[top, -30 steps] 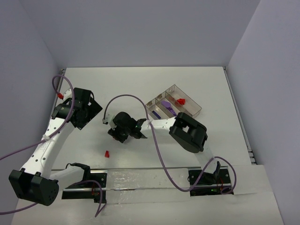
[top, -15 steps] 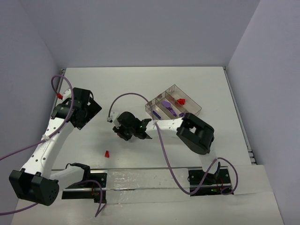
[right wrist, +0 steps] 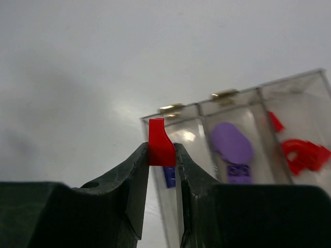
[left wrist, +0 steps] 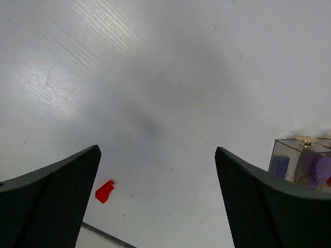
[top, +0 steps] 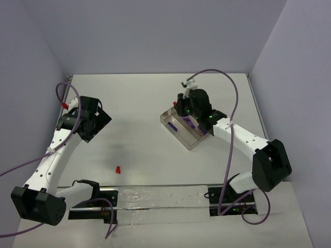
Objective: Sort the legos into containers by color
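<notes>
My right gripper [right wrist: 162, 152] is shut on a small red lego [right wrist: 160, 143] and hangs over the clear tray [top: 178, 135], whose narrow compartments hold purple legos [right wrist: 231, 144] and red legos [right wrist: 302, 155]. In the top view the right gripper [top: 192, 109] covers the tray's far part. My left gripper [left wrist: 158, 194] is open and empty, high above the table at the left [top: 84, 119]. One loose red lego [top: 118, 169] lies on the table near the front; it shows in the left wrist view [left wrist: 104, 191] beside the left finger.
Purple cables loop over both arms. A metal rail [top: 155, 199] runs along the table's near edge. Grey walls close in the left, back and right sides. The tray's corner [left wrist: 302, 163] shows at the right of the left wrist view.
My right arm has swung from the table's middle, right and back, carrying the red lego over the tray. The left arm has not moved.
</notes>
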You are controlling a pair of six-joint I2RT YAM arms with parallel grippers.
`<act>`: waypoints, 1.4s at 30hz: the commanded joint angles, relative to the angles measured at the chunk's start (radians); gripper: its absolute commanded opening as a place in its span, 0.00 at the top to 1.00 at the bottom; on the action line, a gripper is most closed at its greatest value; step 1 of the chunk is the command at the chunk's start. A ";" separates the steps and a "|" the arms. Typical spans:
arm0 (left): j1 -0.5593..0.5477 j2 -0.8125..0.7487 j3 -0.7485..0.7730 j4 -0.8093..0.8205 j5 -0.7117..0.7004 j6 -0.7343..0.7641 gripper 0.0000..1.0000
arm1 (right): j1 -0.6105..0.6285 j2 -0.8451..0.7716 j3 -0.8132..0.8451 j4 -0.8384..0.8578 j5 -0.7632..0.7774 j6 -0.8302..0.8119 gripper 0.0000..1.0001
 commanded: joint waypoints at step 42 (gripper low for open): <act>-0.340 -0.036 -0.407 0.017 0.114 -0.348 0.05 | -0.403 -0.136 -0.101 -0.090 0.050 0.136 0.27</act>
